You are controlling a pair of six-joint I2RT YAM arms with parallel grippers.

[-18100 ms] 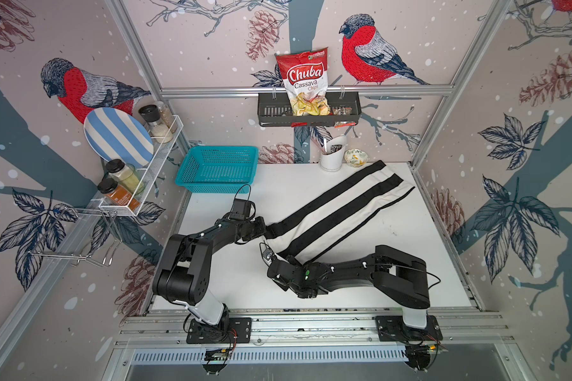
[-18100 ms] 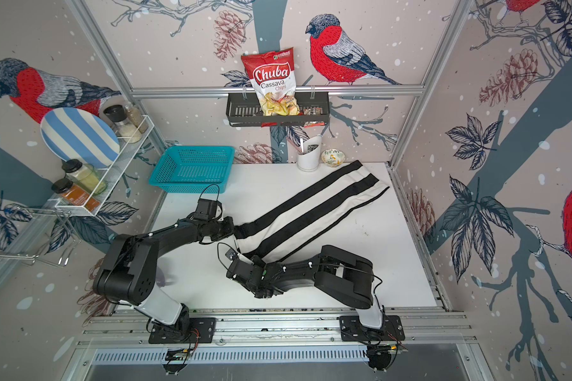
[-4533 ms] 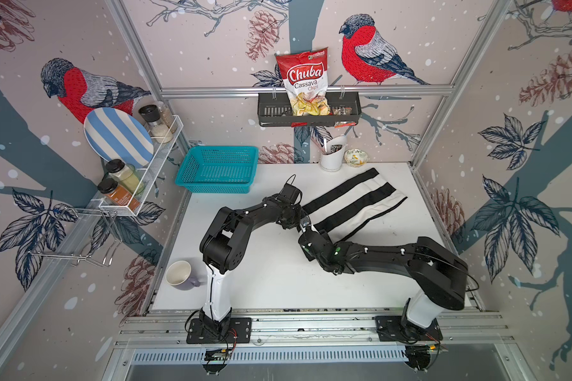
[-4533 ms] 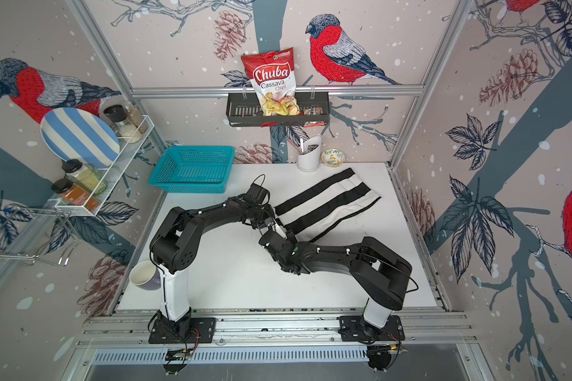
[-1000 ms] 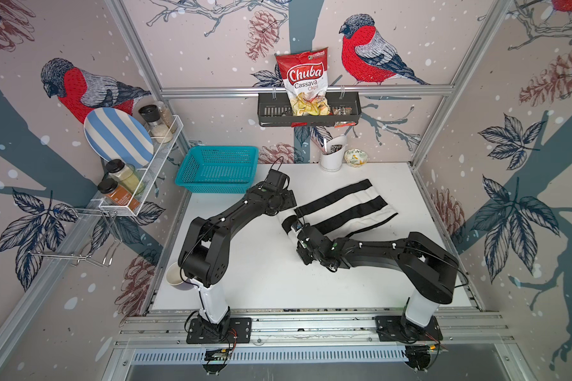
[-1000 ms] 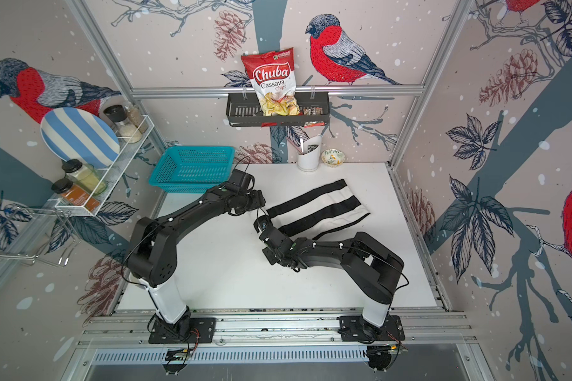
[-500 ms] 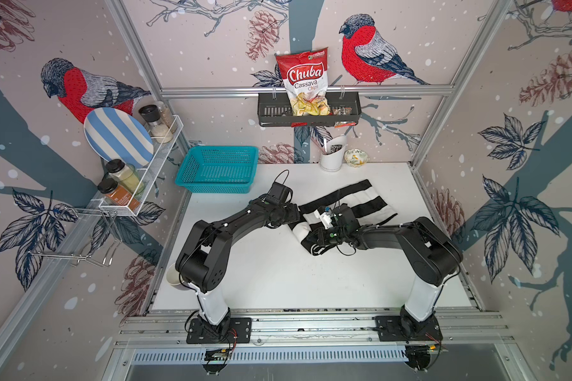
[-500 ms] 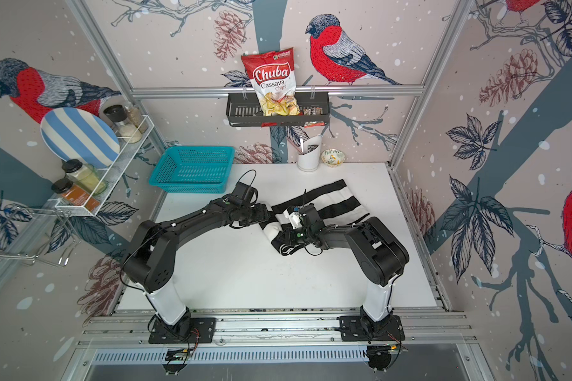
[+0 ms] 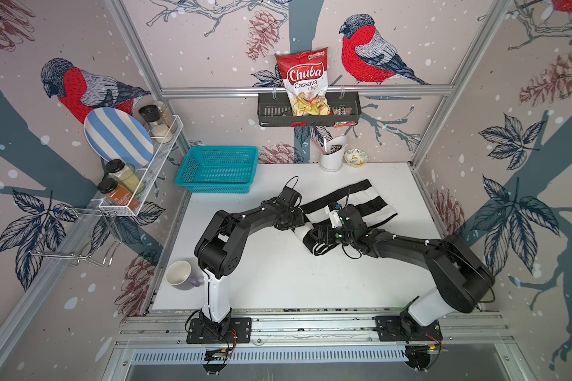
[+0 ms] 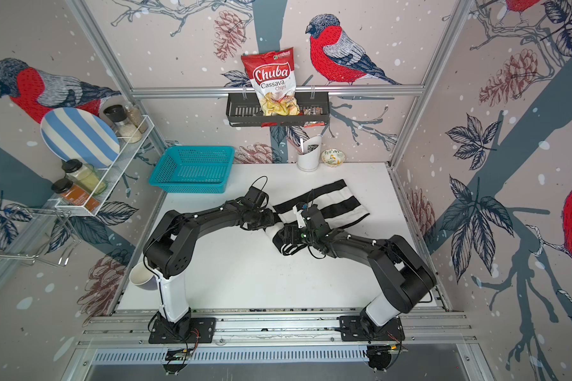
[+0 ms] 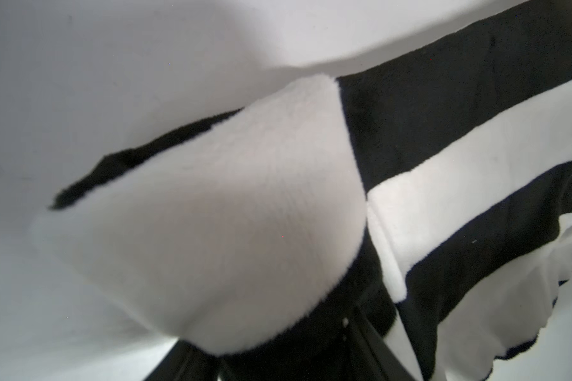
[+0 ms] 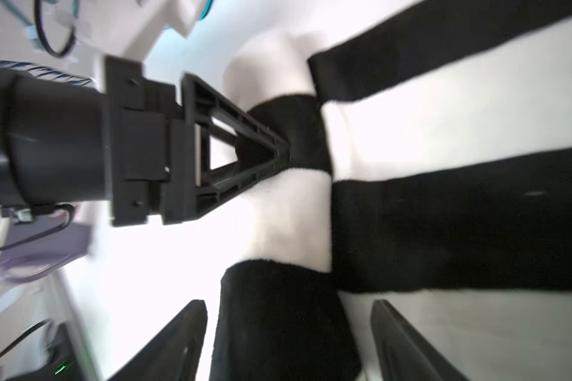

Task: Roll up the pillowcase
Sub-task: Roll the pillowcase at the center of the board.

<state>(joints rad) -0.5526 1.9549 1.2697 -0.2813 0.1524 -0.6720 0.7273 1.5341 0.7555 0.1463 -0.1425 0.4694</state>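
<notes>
The black-and-white striped pillowcase point(image 9: 373, 204) lies mid-table, its near-left part wound into a thick roll point(image 9: 312, 247), the rest flat toward the back right point(image 10: 340, 206). My left gripper point(image 9: 306, 221) pushes into the roll's back-left end; in the left wrist view the roll's white band point(image 11: 212, 214) fills the middle-left of the frame and hides the fingertips. My right gripper point(image 12: 288, 330) is open, its fingers point(image 12: 179, 339) either side of the roll's black end without touching it. In the right wrist view the left gripper point(image 12: 278, 155) has its tip sunk into a black band.
A teal basket point(image 9: 218, 173) stands at the back left, a white holder point(image 9: 332, 155) and a small bowl point(image 9: 355, 156) at the back wall. A mug point(image 9: 179, 275) sits by the left arm's base. A wire rack with a striped plate point(image 9: 118, 137) hangs on the left wall.
My right gripper has opened after being shut on the roll. The left gripper came from near the basket to the roll's end and its jaws have widened. The roll shifted slightly.
</notes>
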